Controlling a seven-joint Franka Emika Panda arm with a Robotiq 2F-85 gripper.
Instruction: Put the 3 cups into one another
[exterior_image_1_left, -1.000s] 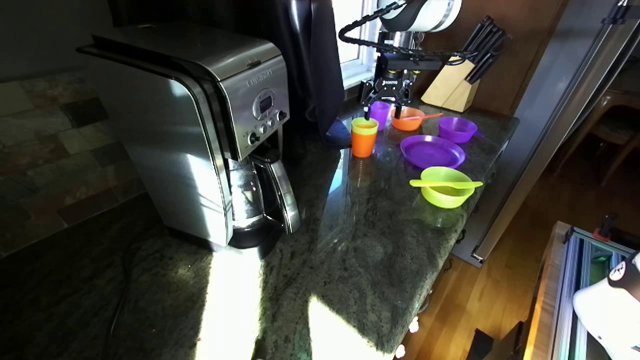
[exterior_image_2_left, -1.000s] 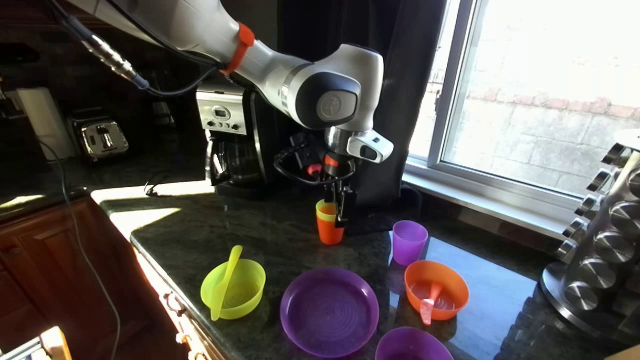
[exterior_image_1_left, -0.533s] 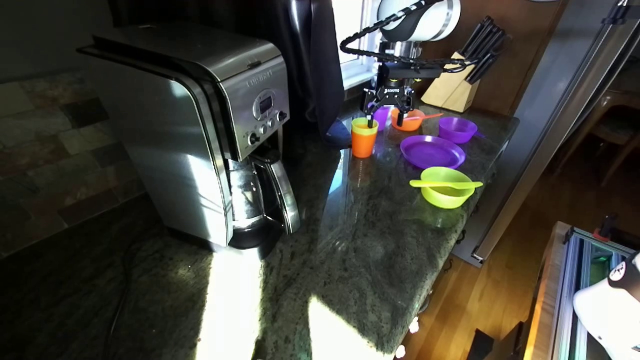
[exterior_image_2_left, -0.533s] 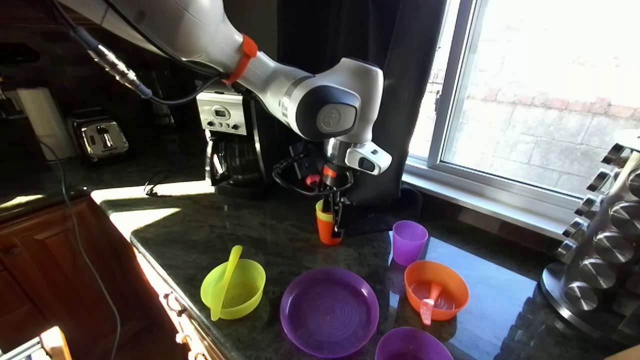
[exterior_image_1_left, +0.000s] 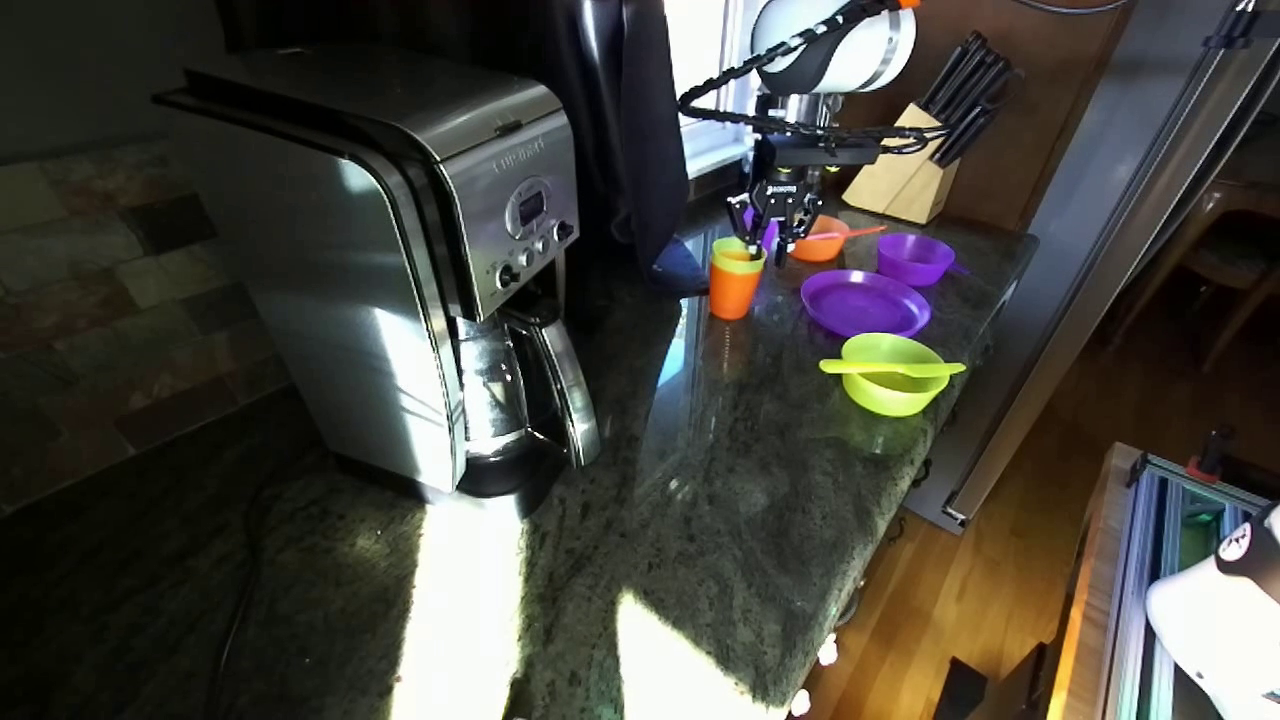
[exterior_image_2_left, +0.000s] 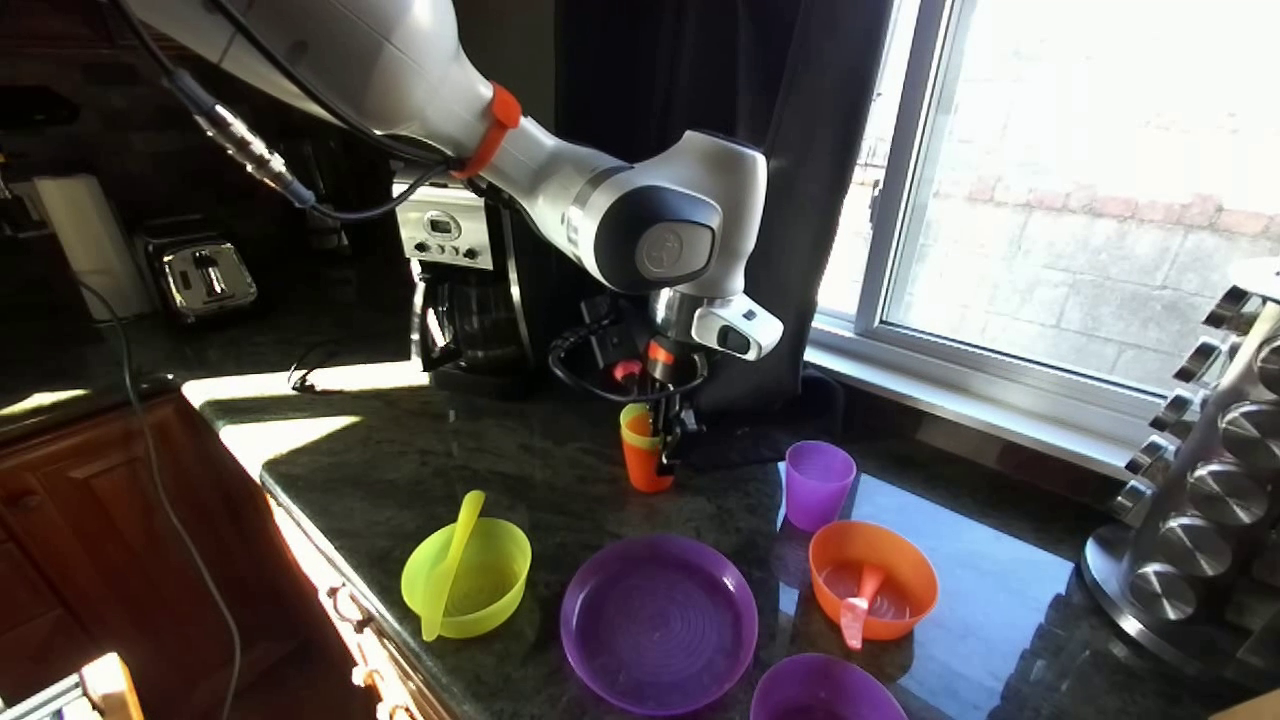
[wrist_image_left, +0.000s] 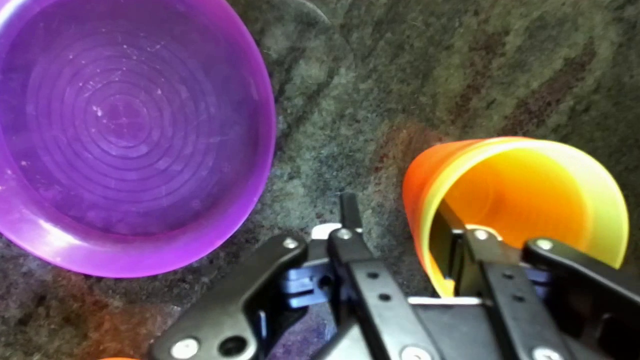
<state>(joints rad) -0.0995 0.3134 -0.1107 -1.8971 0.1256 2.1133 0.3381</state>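
The claw (wrist_image_left: 396, 202) points down with its two fingers (wrist_image_left: 351, 212) apart, one inside the lime cup (wrist_image_left: 607, 212) and one outside it, so that a stretch of cup wall stands in the gap. In the wrist view the outer finger is clear of that wall; whether the inner one touches it cannot be told. The lime cup sits in the orange cup (exterior_image_1_left: 733, 297), its rim showing above, and the pair stands on the worktop (exterior_image_1_left: 700, 480) between the coffee maker (exterior_image_1_left: 400, 270) and the purple cup (exterior_image_2_left: 818, 490). The purple cup is upright, apart from the pair and just beside the orange bowl (exterior_image_2_left: 905, 550), in which an orange utensil (exterior_image_2_left: 862, 605) rests. The purple plate (exterior_image_2_left: 660, 625) lies between that bowl and the lime bowl (exterior_image_2_left: 500, 565), which has a lime utensil (exterior_image_2_left: 453, 565) laid across its rim. A purple bowl (exterior_image_1_left: 912, 255) stands beside the plate. In an exterior view a knife block (exterior_image_1_left: 900, 185) stands past the bowls. In an exterior view a jar rack (exterior_image_2_left: 1190, 480) stands near the window (exterior_image_2_left: 1050, 200), a dark curtain (exterior_image_2_left: 680, 60) hangs behind the arm (exterior_image_2_left: 540, 180), and a toaster (exterior_image_2_left: 208, 275) shows at the back
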